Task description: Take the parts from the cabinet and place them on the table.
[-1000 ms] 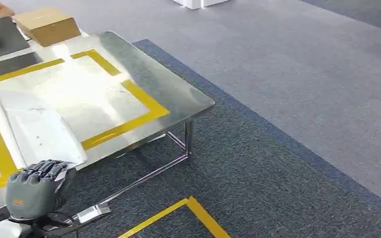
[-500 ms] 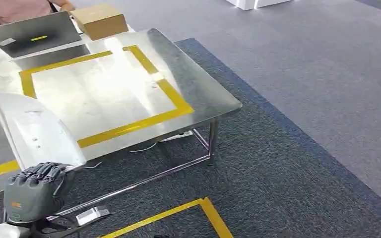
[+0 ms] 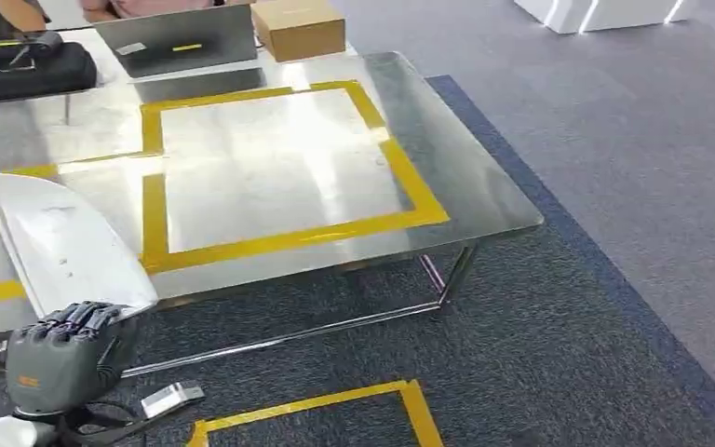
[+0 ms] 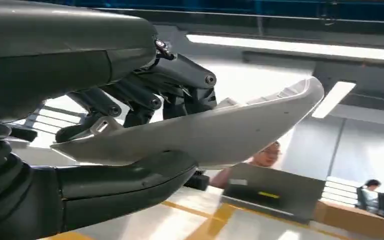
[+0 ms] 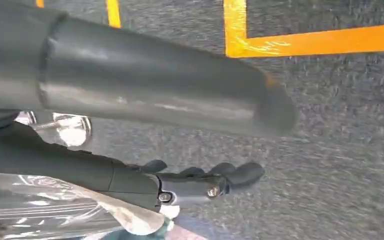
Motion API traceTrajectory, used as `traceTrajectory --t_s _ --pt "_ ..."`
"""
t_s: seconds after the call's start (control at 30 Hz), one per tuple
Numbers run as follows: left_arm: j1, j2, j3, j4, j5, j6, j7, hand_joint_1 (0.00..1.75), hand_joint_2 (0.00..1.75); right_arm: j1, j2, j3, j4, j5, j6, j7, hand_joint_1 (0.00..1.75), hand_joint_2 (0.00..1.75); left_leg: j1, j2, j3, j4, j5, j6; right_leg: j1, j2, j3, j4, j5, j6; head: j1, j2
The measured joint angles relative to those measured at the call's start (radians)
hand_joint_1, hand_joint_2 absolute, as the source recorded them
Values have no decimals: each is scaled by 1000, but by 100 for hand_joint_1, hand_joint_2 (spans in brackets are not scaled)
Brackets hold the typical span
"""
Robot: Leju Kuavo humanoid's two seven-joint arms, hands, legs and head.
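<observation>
Left hand (image 3: 63,358) clamps the silver part (image 3: 60,244) by its near edge, fingers (image 4: 145,100) above, thumb below; it looks stiff, light, slick, while right hand (image 5: 200,182) hangs with fingers loosely curled.

One curved silver-white panel part (image 3: 60,244), smooth and glossy. It is gripped at its near end by the left hand (image 3: 63,357), extending forward beyond the fingers.
</observation>
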Motion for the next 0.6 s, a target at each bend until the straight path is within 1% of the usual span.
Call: traceTrajectory --t_s 0.03,0.07,0.1,0.13,0.17,0.2,0.27,0.3,0.33,0.37,0.4,0.43,0.47,0.5,0.53,0.57,0.6 --pt "0 0 -1 0 0 0 1 175 175 2 0 0 0 2 1 0 0 0 2 -15 1 1 0 0 -2 0 10 -35 40 1 -1 0" --pt "0 0 -2 0 0 0 1 175 175 2 0 -2 0 5 1 0 0 0 3 -28 2 3 0 -1 -5 4 37 -105 88 3 0 0" --pt "0 0 -2 0 0 0 2 175 175 2 0 -4 0 6 1 0 0 0 6 -41 3 6 -2 -6 -9 17 76 -197 139 6 -1 0" --pt "0 0 -2 0 0 0 3 175 175 2 0 -6 0 9 2 0 0 0 7 -51 0 12 -6 -12 -17 59 108 -275 170 9 0 0" --pt "-3 2 -2 0 1 0 3 175 175 4 0 -7 0 12 5 0 0 0 3 -65 -11 26 -9 -21 -22 110 118 -298 152 10 2 0" --pt "-4 3 -2 0 1 0 3 175 175 2 0 -7 -1 14 5 0 0 0 5 -77 -20 29 -5 -26 -22 98 126 -296 147 0 -2 0" --pt "-2 5 -3 0 1 0 3 175 175 8 0 -11 -2 19 7 5 0 0 11 -102 -28 26 4 -41 -16 76 124 -293 147 -8 2 0" --pt "0 5 -3 0 1 0 3 175 175 7 1 -14 -4 23 9 4 0 0 9 -114 -30 28 3 -43 -22 62 126 -297 151 -15 0 0" --pt "2 7 -3 0 1 0 3 175 175 5 4 -16 -7 24 10 4 0 0 7 -80 -35 42 -10 -48 -24 47 129 -300 153 -24 0 0" --pt "-3 11 -3 0 1 0 3 175 175 5 4 -18 -8 26 11 3 0 0 4 -32 -54 85 -40 -54 -23 36 130 -300 152 -34 -11 0" --pt "-8 11 -3 0 1 0 3 175 175 6 4 -19 -8 27 11 3 0 0 6 -5 -86 155 -76 -59 -21 21 131 -300 150 -38 -13 0" --pt "-8 10 -3 0 2 0 3 175 175 8 4 -21 -8 27 13 3 0 0 9 9 -128 245 -116 -62 -18 5 131 -300 148 -41 -12 0" --pt "-6 10 -3 0 2 0 3 175 175 10 3 -23 -8 28 13 5 0 0 12 14 -160 315 -140 -64 -15 -11 131 -300 147 -42 -13 0" --pt "-5 10 -3 0 2 0 3 175 175 11 3 -24 -8 29 14 5 0 0 13 14 -171 339 -140 -64 -14 -24 132 -299 146 -43 -12 0" --pt "-5 10 -3 0 2 0 3 175 175 10 4 -25 -8 29 15 5 0 0 13 15 -156 315 -114 -63 -13 -38 134 -299 144 -43 -13 0" --pt "-6 10 -3 0 2 0 3 175 175 9 4 -25 -8 30 15 5 0 0 12 17 -126 258 -78 -59 -12 -44 137 -299 142 -42 -13 0" --pt "-6 11 -3 0 2 0 3 175 175 7 4 -25 -8 29 15 4 0 0 11 20 -76 164 -32 -53 -11 -48 142 -300 139 -39 -12 0"
